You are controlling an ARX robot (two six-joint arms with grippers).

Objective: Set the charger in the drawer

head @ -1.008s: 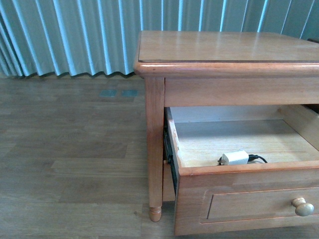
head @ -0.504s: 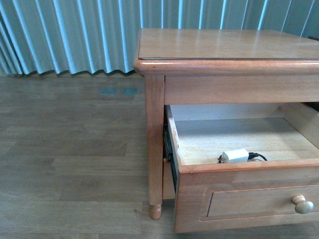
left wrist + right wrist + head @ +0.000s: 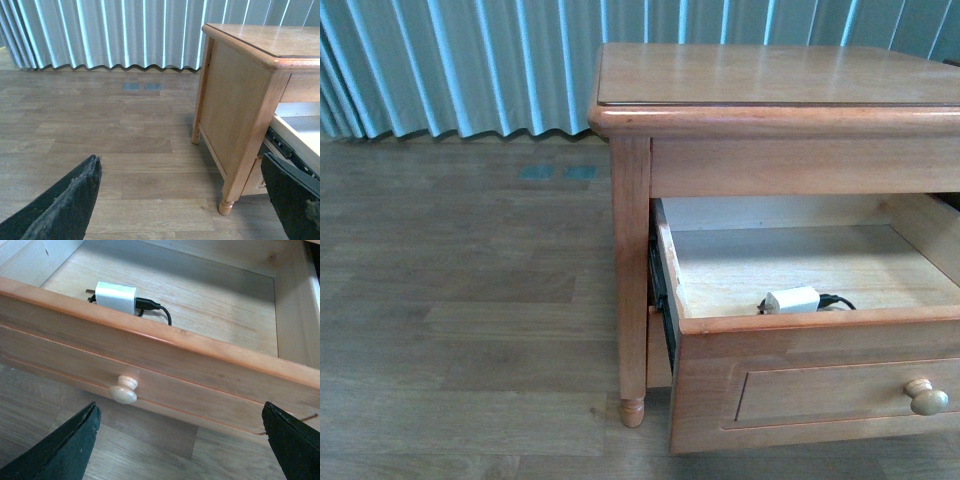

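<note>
The white charger (image 3: 792,299) with its black cable lies inside the open drawer (image 3: 800,385), just behind the drawer front. It also shows in the right wrist view (image 3: 116,296). The drawer front (image 3: 165,380) with its round pale knob (image 3: 123,389) is pulled out. My right gripper (image 3: 182,440) is open and empty, in front of and below the drawer front. My left gripper (image 3: 182,200) is open and empty over the floor, beside the nightstand's left side. Neither gripper shows in the front view.
The wooden nightstand (image 3: 770,85) stands on a wood floor (image 3: 470,330). Its front left leg (image 3: 227,205) is ahead of my left gripper and to the right. Pale blue curtains (image 3: 460,60) hang behind. The drawer's black slide rail (image 3: 660,290) shows at its left side.
The front view has shifted slightly, so the nightstand and drawer sit a little higher in the picture. The charger stays in the same place inside the drawer.
</note>
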